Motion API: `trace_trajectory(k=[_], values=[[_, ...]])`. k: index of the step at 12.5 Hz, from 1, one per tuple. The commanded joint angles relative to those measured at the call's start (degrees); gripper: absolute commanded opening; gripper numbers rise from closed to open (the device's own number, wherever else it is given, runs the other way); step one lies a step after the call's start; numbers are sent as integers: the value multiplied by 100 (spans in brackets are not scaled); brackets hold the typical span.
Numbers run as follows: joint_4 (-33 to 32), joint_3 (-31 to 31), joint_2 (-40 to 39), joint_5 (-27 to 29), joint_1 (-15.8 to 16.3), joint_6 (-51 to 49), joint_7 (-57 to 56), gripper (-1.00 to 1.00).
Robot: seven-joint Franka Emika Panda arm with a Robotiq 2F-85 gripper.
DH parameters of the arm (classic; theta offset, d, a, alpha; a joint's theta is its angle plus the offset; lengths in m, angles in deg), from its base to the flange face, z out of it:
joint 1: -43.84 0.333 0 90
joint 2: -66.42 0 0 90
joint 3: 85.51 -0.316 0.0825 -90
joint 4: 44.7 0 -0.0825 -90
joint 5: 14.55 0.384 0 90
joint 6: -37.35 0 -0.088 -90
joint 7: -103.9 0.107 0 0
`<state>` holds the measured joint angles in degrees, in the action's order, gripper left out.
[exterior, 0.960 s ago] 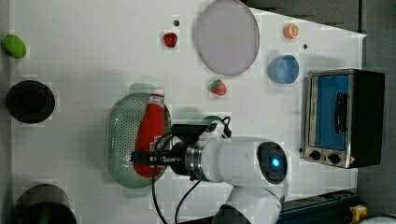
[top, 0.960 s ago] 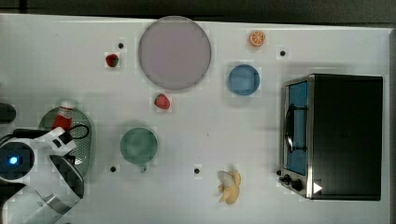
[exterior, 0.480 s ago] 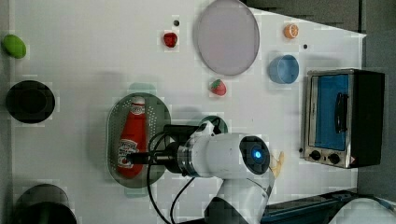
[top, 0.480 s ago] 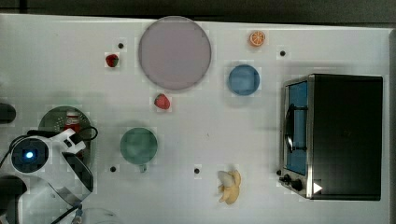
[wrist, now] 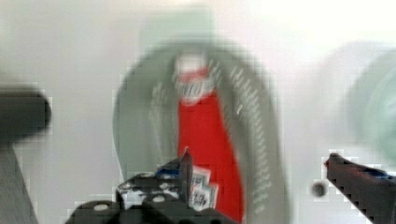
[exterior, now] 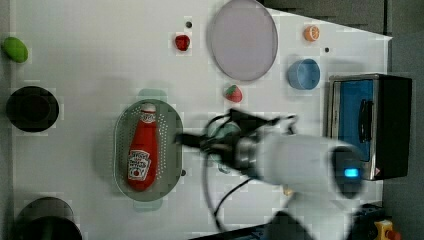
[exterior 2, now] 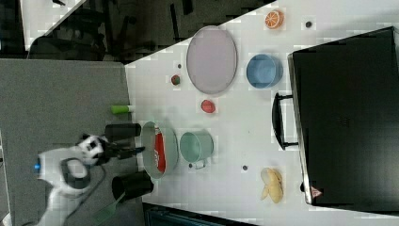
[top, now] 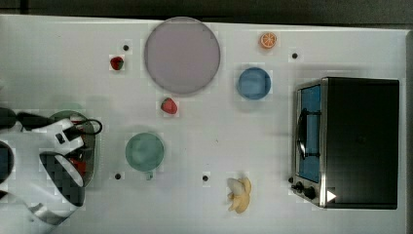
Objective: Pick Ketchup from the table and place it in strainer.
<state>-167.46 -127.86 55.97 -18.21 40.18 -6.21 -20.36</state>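
Observation:
The Ketchup, a red squeeze bottle with a white label, lies flat inside the mint-green strainer, cap toward the left view's top. My gripper hovers just off the strainer's rim on the left view's right, clear of the bottle. In the wrist view the gripper is open, its fingers spread wide above the Ketchup and the strainer, holding nothing. The right view shows the Ketchup in the strainer. In the top view my arm covers most of the strainer.
A teal cup stands close beside the strainer. Farther off are a grey-lilac plate, two strawberries, a blue bowl, an orange slice, a banana and a toaster oven. Black cylinders flank the strainer.
The gripper opened and let go of the Ketchup, which now lies in the strainer. The arm has drawn back toward the left view's right.

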Motion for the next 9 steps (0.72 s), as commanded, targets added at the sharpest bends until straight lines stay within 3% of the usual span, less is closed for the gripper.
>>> trace_trajectory(k=[1,4,9], values=[[717,22,551,615,-670,-1144,159,100],[1559,438,902,1151,-1105,-2533,156,100],[2757,1798,1159,1141,-1413,-4251,-154,100]])
